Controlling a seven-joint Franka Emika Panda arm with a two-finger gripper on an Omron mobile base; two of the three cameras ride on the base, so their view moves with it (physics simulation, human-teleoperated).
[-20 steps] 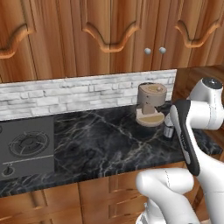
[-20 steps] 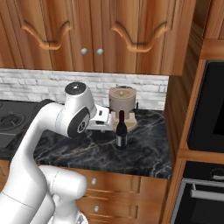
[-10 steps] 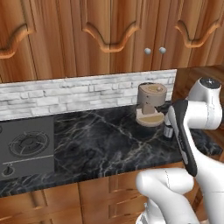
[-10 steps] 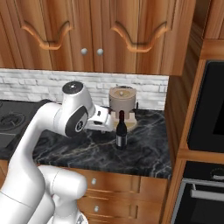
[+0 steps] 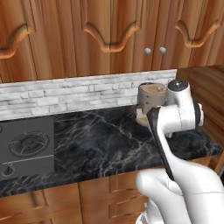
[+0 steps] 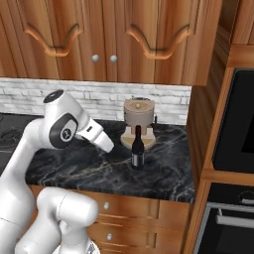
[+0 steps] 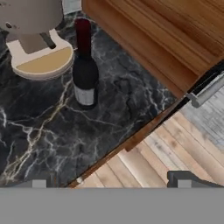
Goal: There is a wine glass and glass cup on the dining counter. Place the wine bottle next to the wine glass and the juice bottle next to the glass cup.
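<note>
Wine bottle upright on counter, before coffee machine.

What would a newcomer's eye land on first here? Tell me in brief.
The slim dark wine bottle with a reddish top stands upright on the black marble-veined wall counter. Just behind it sits a round beige coffee machine. The white arm's open gripper hangs left of the bottle, apart from it.

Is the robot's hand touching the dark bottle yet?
Apart. The hand view shows the wine bottle standing alone on the marble, well ahead of the gripper.
</note>
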